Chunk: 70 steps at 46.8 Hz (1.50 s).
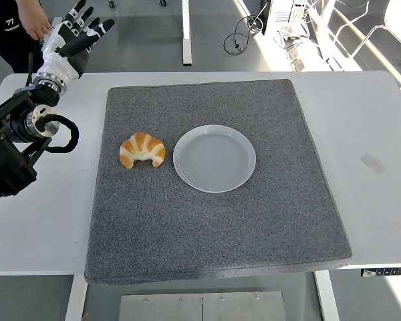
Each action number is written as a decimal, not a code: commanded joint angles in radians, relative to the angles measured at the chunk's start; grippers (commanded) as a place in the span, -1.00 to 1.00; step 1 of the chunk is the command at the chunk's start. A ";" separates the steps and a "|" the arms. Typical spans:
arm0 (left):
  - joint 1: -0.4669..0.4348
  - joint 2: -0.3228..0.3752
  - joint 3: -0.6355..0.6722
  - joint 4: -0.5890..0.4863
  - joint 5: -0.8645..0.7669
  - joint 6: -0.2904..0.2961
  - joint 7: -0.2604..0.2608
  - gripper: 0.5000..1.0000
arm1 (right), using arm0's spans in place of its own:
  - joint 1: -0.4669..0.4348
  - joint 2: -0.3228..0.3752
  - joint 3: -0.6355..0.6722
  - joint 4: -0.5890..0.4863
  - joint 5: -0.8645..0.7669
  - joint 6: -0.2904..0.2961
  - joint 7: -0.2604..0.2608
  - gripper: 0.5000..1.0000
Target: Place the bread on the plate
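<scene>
On the grey mat (214, 221) covering the white surface (371, 134), the bread (142, 150), a croissant, lies just left of the empty plate (214, 158), close but apart. Left robot hand (68, 41) hovers at the surface's far-left corner, well away from the bread, fingers spread, holding nothing. A person's hand (36, 23) sits just beside it at top-left. Right arm not visible.

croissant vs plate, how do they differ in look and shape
The croissant is golden brown, ridged and crescent-shaped; the plate is pale grey, smooth and round. The croissant is smaller than the plate and lies just left of it. Both rest on the grey mat, untouched.
</scene>
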<state>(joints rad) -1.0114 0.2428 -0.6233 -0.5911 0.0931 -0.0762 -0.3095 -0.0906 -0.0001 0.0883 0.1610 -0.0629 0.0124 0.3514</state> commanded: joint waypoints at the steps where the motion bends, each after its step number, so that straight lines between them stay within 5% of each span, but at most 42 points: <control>1: -0.016 0.041 0.053 -0.039 -0.001 0.007 0.026 0.91 | 0.000 0.000 0.001 0.000 0.000 0.000 0.000 1.00; 16: -0.098 0.174 0.261 -0.219 0.011 0.088 0.128 0.89 | 0.000 0.000 0.001 0.000 0.000 0.000 0.000 1.00; 30: -0.154 0.271 0.392 -0.421 0.233 0.256 0.205 0.85 | 0.000 0.000 -0.001 0.000 0.000 0.000 0.000 1.00; 36: -0.159 0.271 0.401 -0.469 0.339 0.297 0.312 0.86 | 0.000 0.000 0.001 0.000 0.000 0.000 0.000 1.00; 52: -0.230 0.331 0.533 -0.674 0.488 0.299 0.352 0.90 | 0.000 0.000 0.001 0.000 0.000 0.000 0.000 1.00; 70: -0.234 0.337 0.662 -0.707 0.658 0.296 0.391 0.90 | 0.000 0.000 0.001 0.000 0.000 0.000 0.000 1.00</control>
<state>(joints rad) -1.2453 0.5793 0.0232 -1.2981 0.7266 0.2193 0.0739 -0.0908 0.0000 0.0880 0.1611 -0.0629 0.0122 0.3513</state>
